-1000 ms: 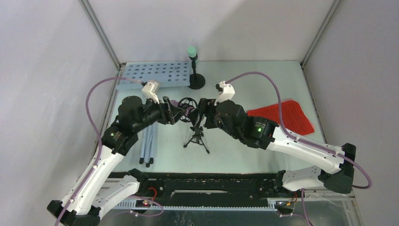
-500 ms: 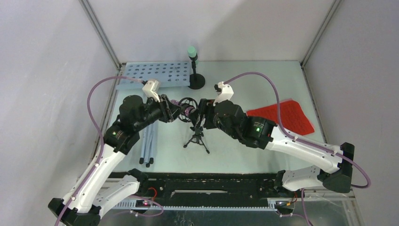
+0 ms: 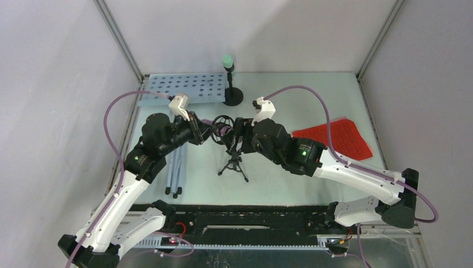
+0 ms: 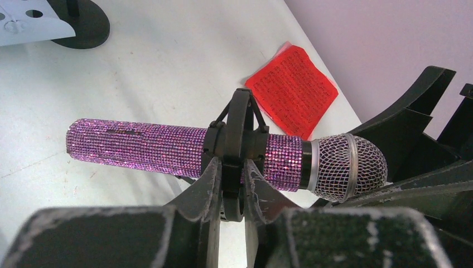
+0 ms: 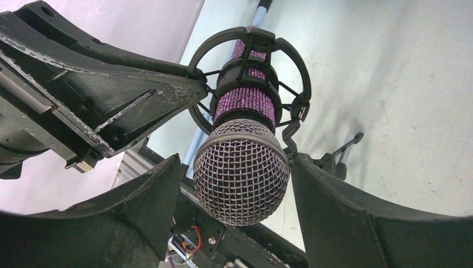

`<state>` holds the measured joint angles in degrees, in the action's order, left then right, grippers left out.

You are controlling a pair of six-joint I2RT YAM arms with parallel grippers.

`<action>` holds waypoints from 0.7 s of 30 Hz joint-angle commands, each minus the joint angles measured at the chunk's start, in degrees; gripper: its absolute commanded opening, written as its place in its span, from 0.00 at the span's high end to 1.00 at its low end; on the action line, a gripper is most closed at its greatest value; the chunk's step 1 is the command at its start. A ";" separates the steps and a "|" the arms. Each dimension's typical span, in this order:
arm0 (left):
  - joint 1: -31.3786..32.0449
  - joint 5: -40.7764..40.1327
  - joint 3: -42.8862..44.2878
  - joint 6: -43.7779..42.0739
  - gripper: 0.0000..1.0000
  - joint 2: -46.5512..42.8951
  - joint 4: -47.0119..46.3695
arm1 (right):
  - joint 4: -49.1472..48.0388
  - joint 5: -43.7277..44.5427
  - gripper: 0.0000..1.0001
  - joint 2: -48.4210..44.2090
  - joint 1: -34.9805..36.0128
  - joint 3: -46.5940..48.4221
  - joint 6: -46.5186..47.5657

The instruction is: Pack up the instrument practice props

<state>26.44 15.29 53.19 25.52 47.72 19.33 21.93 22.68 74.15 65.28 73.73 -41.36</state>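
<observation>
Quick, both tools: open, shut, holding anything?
Left tool: shut on the black ring-shaped mic mount.
Right tool: open around the mesh head of the glittery purple microphone.

Robot lab cell: white walls, metal corner posts, bench-mounted arms.

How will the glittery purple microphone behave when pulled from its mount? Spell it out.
The glittery purple microphone looks rigid; its rhinestone skin probably grips well. Being cylindrical, it would likely roll if laid down. The black mic mount stands on slim tripod legs, so it may tip unless the left gripper pinching its ring steadies it.
</observation>
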 commanded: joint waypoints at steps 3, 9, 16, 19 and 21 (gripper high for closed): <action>-0.26 1.06 -1.60 0.22 0.89 -0.26 -1.86 | -2.22 -0.44 0.26 0.68 -0.49 2.16 0.22; -0.42 1.22 -1.90 -0.05 0.92 -0.82 -1.81 | -2.16 -1.09 0.31 0.93 -1.26 2.19 0.55; -0.77 1.23 -2.33 -0.54 0.96 -1.05 -1.53 | -2.76 -1.11 0.57 0.21 -1.17 2.16 3.12; -0.84 1.48 -2.68 -0.50 0.98 -1.14 -1.57 | -2.29 -0.39 0.65 -0.50 -0.73 2.19 4.57; -0.85 1.37 -2.91 -0.63 0.99 -1.22 -1.58 | -1.27 0.58 0.68 -1.23 -0.55 2.13 4.91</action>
<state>25.98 15.62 52.16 25.45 47.09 18.35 21.10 21.41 74.98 64.29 73.73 -39.13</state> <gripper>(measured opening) 0.176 0.609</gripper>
